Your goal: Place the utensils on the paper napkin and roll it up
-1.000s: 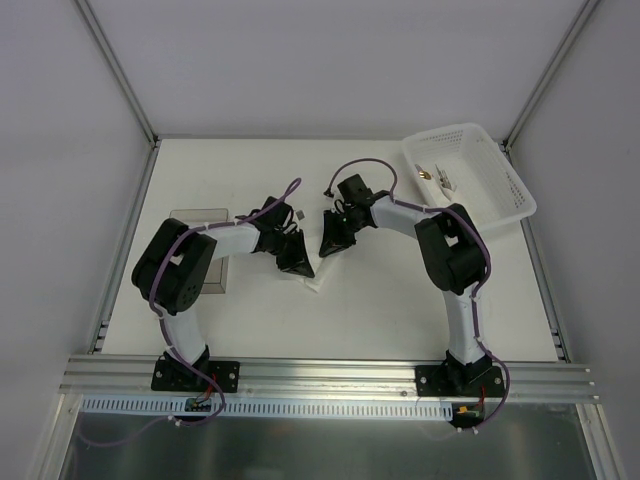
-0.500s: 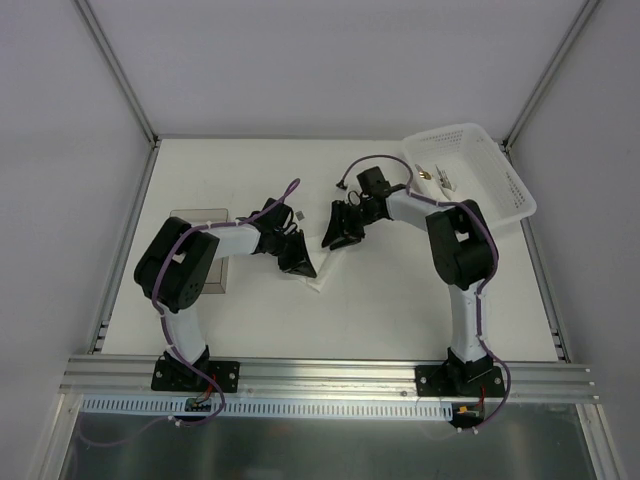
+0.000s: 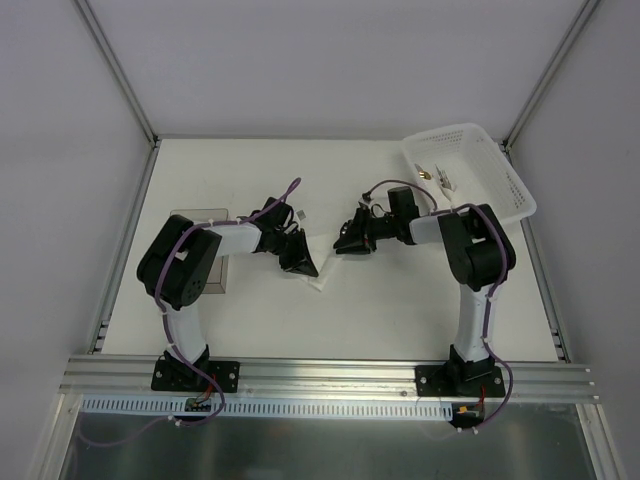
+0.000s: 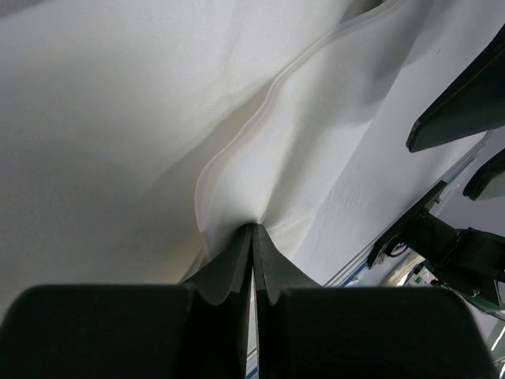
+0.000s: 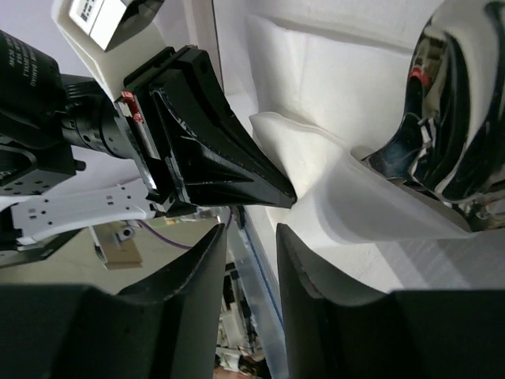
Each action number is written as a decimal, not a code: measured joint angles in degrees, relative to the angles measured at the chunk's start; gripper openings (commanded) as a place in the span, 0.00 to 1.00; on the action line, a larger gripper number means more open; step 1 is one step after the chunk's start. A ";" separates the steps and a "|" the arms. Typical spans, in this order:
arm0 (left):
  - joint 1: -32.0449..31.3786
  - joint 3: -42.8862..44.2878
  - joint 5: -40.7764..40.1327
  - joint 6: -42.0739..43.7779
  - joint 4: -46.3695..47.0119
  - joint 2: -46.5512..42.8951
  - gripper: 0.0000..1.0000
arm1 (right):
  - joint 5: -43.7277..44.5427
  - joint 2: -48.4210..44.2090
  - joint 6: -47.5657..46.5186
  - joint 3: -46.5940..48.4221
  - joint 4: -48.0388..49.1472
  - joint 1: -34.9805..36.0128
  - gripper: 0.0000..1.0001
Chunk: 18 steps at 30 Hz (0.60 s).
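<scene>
Left gripper (image 4: 252, 229) is pressed tight, pinching a raised fold of the paper napkin (image 4: 316, 142) at mid-table (image 3: 380, 310). Right gripper (image 5: 251, 233) is just beside it, jaws partly spread, nothing between them. Can't tell if its tips touch the paper. Spoon (image 5: 438, 110) sits on the napkin, its lower edge behind the lifted fold.

The right gripper (image 3: 348, 243) has parted its jaws and drawn back toward the worktop's right edge, away from the left gripper (image 3: 298, 258). More of the paper napkin (image 3: 321, 266) now shows between them.
</scene>
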 measured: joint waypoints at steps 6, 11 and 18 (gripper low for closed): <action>0.70 0.02 2.16 -1.29 1.42 1.22 0.00 | 0.24 0.09 14.80 -4.76 18.49 0.39 0.27; 0.74 0.02 2.71 -1.90 2.23 1.57 0.00 | 2.62 0.13 19.28 -4.79 24.20 0.81 0.19; 1.14 -0.46 2.82 -2.43 2.97 1.55 0.00 | 5.62 0.70 20.46 -7.93 25.83 1.40 0.13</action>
